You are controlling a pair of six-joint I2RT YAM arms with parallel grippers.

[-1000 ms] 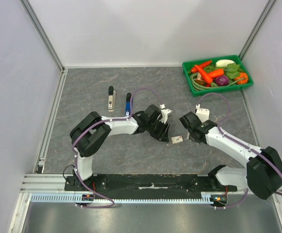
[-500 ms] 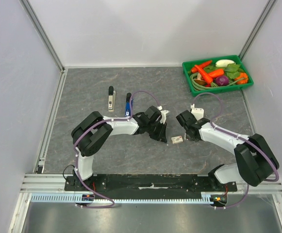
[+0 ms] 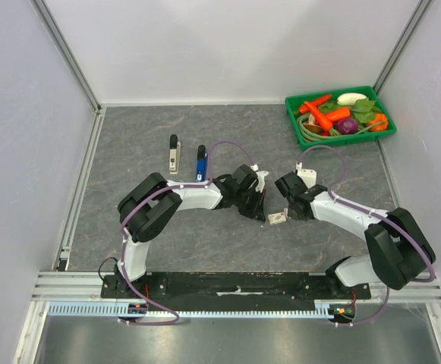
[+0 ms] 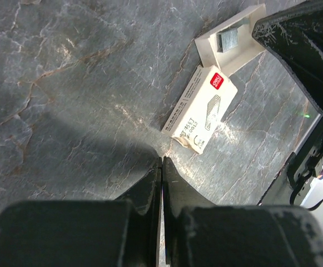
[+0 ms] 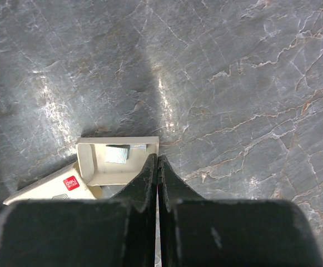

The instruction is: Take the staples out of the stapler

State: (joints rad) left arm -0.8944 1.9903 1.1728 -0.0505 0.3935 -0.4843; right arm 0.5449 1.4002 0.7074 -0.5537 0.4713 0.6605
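Left gripper (image 4: pixel 161 162): standing fully closed, fingers pressing flat against each other with no gap, gripping nothing; hanging low over the table (image 3: pixel 129 220), tips pointing toward the cardboard sleeve and stopping just short of it.
Right gripper (image 5: pixel 158 161): standing fully closed, fingers meeting along their whole visible length, gripping nothing; tips sitting at the right-hand edge of the open tray, contact with it being impossible to tell.
Gripper spacing: both facing each other across the staple packaging in the top view, left gripper (image 3: pixel 259 212) on one side, right gripper (image 3: pixel 287 213) on the other, near but apart.
Sleeve (image 4: pixel 201 109): lying flat on the table, white with a red label at one end, touching the tray at one corner.
Tray (image 5: pixel 104 170): lying open and upward-facing beside the sleeve, holding a small grey block of staples (image 5: pixel 117 154) against its far wall.
Blue stapler (image 3: pixel 201 161): lying on the table behind the left arm, well apart from both grippers, untouched; detail of its staple channel being too small to read.
Pale stapler (image 3: pixel 174 154): lying just left of the blue stapler, roughly parallel to it, black end pointing away from the arm bases.
Green crate (image 3: pixel 291 114): sitting at the far right corner of the table, holding carrots, greens and other vegetables.
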